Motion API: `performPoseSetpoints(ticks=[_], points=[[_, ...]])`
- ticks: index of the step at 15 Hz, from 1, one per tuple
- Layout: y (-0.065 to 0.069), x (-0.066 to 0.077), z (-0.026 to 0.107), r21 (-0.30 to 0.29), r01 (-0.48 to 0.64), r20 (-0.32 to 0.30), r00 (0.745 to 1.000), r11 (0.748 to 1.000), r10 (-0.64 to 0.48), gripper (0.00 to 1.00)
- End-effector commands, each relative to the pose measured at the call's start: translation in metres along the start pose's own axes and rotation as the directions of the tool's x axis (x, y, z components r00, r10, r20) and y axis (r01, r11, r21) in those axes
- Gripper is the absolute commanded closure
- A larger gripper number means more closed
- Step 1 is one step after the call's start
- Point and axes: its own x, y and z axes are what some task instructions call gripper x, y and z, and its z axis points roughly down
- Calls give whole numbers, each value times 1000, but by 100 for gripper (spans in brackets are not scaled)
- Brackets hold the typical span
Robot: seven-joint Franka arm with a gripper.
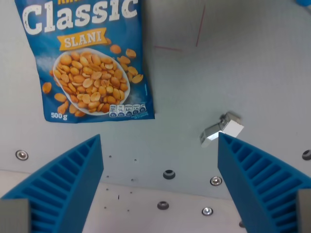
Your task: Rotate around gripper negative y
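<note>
My gripper (160,141) is open, with its two blue ribbed fingers (68,179) at the bottom left and bottom right of the wrist view and nothing between them. A blue bag of peanuts (87,58), printed "Classic SLANI 500 g", lies flat on the grey table at the upper left, beyond the left finger. A small white and metal clip-like part (222,129) lies on the table just beyond the right finger's tip.
The grey table (233,68) has thin red marker lines (197,36) at the top centre. Screws and holes (168,174) dot the plate edge near the bottom, where a lighter surface begins.
</note>
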Motion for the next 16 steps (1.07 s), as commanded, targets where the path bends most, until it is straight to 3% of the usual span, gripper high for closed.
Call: performPoseSetpoints(ticks=[1, 16], points=[[2, 9, -7, -12, -5, 224, 975, 1000, 7, 0], [2, 9, -7, -12, -5, 413, 911, 1000, 9, 0]])
